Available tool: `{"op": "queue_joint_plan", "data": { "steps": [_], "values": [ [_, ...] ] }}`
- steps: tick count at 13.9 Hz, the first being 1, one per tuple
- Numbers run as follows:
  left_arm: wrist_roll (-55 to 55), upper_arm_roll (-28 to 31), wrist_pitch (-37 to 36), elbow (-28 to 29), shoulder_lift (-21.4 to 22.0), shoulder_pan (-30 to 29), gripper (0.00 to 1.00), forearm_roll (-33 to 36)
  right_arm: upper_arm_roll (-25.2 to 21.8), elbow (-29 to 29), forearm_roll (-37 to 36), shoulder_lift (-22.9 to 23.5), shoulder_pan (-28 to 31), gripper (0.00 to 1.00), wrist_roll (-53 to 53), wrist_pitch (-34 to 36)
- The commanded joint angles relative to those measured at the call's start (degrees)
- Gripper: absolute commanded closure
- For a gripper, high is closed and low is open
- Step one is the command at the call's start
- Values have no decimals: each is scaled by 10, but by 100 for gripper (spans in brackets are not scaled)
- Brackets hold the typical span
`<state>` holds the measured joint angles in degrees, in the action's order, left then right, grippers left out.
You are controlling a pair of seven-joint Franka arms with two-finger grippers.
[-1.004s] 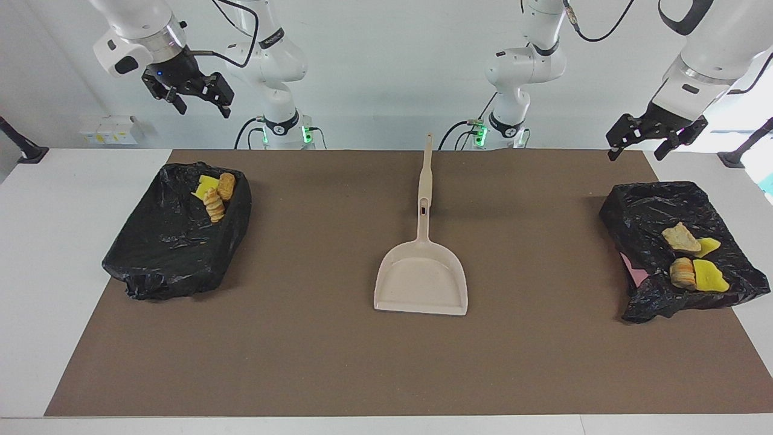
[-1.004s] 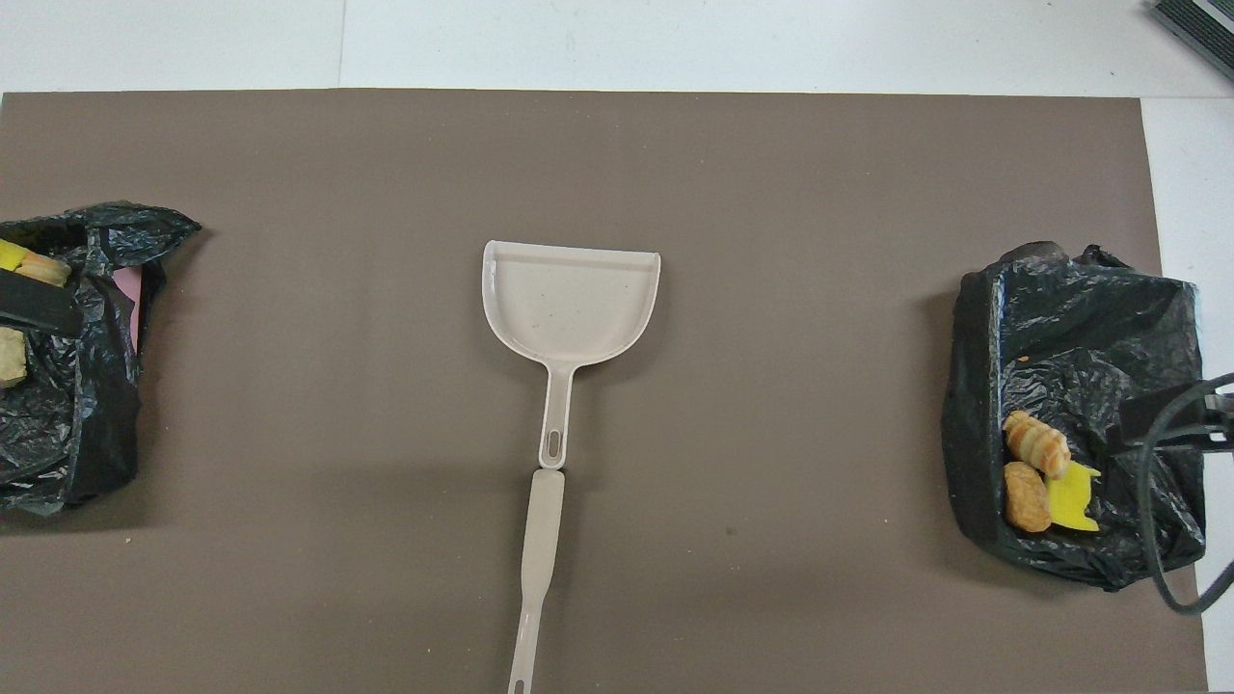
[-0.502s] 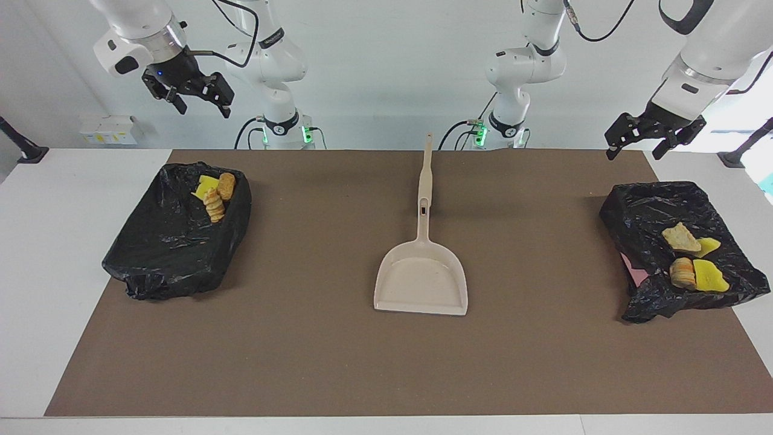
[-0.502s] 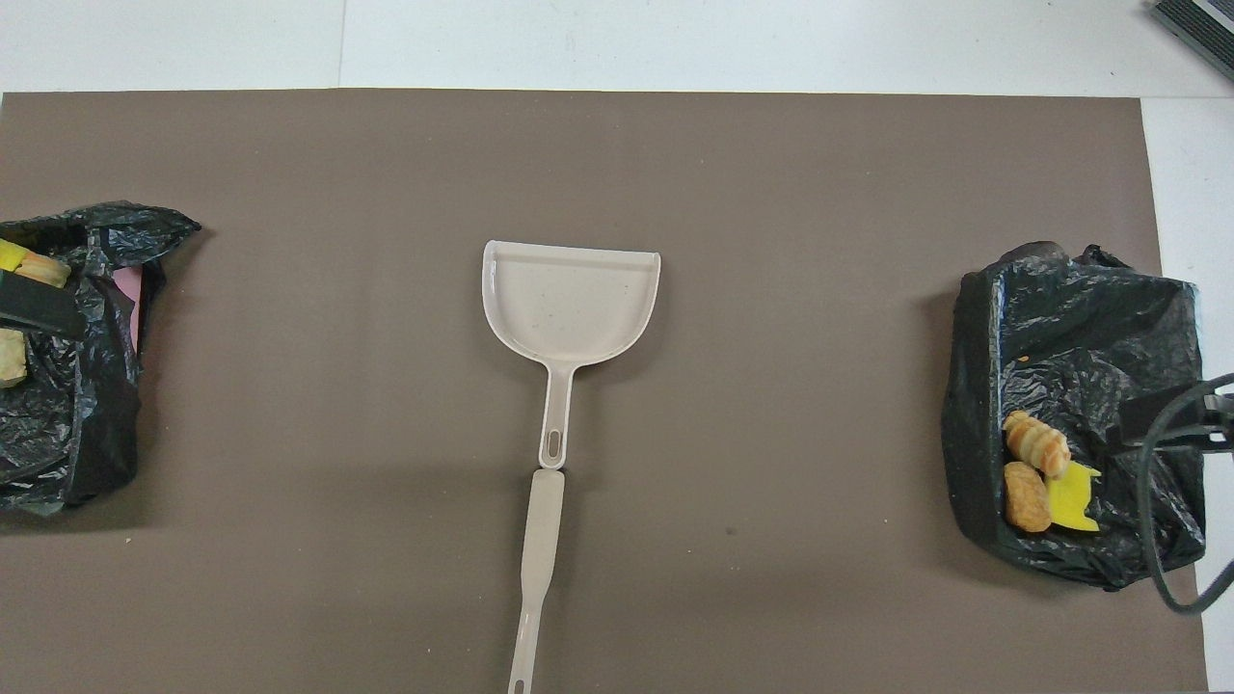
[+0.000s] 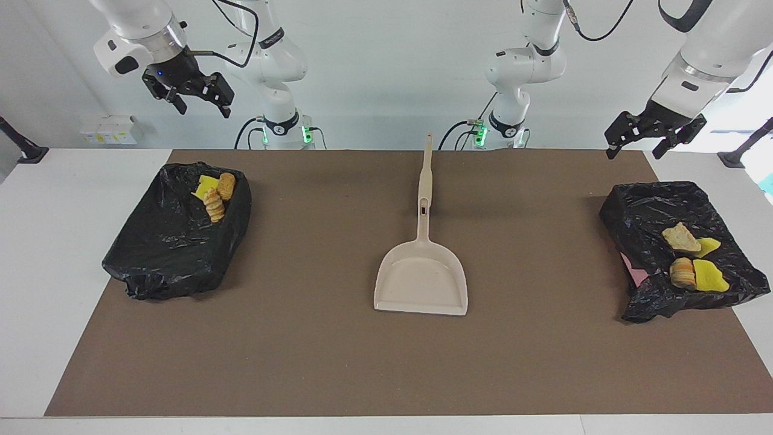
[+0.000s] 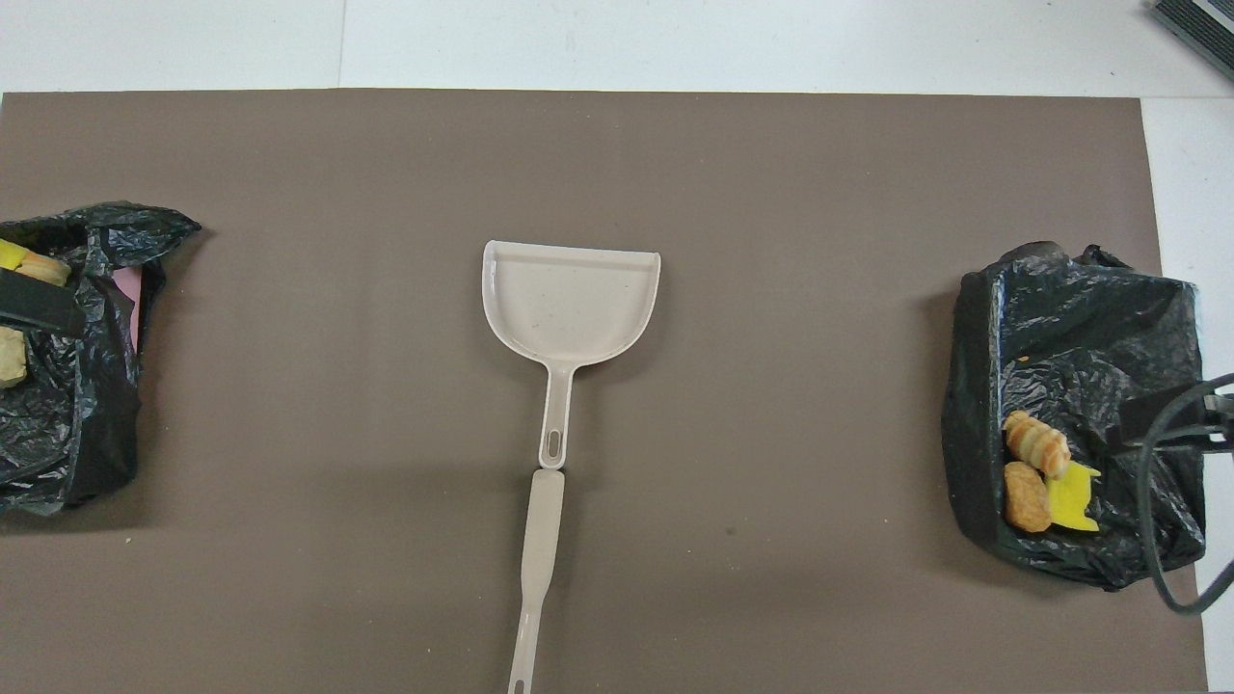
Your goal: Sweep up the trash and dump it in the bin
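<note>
The trash lies in two black-bagged bins. The bin [image 5: 175, 241] at the right arm's end holds a yellow sponge piece [image 5: 207, 184] and two pastry lumps [image 5: 213, 204]. The bin [image 5: 676, 205] at the left arm's end holds tan lumps [image 5: 680, 237] and yellow sponge pieces [image 5: 709, 276]. A beige dustpan [image 5: 421, 281] lies mid-table with nothing in it, its long handle toward the robots. My right gripper [image 5: 202, 109] hangs open and holds nothing, high over its bin. My left gripper [image 5: 633, 156] hangs open and holds nothing, above the left arm's end bin.
A brown mat [image 5: 314, 338] covers most of the white table. Small white boxes [image 5: 112, 130] sit at the table's edge near the right arm's base. Dark stands [image 5: 24, 148] rise at the table's two corners nearest the robots.
Both grippers have stayed at the same height. Nothing on the table has moved.
</note>
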<state>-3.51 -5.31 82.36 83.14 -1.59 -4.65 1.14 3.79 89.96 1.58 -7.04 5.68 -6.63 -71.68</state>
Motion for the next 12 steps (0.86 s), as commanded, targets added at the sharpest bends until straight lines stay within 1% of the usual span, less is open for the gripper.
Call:
{"op": "queue_joint_plan", "data": {
  "steps": [1, 12],
  "values": [
    [3, -1, -4, -4, 4, -1, 0, -4, 3, 12, 5, -12, 8, 0, 17, 4],
    [3, 0, -4, -3, 4, -1, 0, -3, 3, 11, 5, -11, 0, 0, 13, 0]
  ]
}}
